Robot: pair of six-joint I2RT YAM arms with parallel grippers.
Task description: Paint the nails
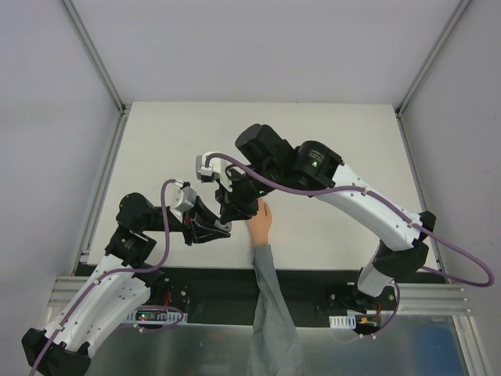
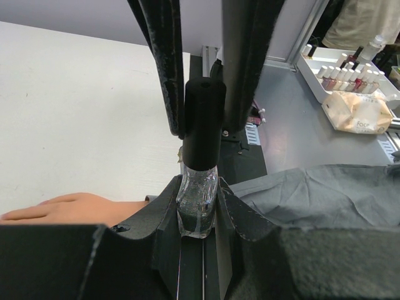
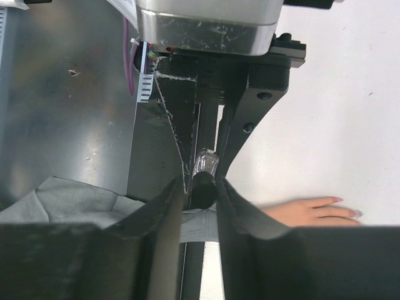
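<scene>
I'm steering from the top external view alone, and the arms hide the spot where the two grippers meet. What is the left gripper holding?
Observer: The left gripper is shut on a small clear glass bottle, which stands upright between its fingers.
Operator: And where is the right gripper in relation to it?
Observer: The right gripper straddles the bottle's black cap, with a finger close on each side. I cannot tell whether they press it yet.
Operator: Is the cap off?
Observer: No, the cap is seated on the bottle's neck.
</scene>
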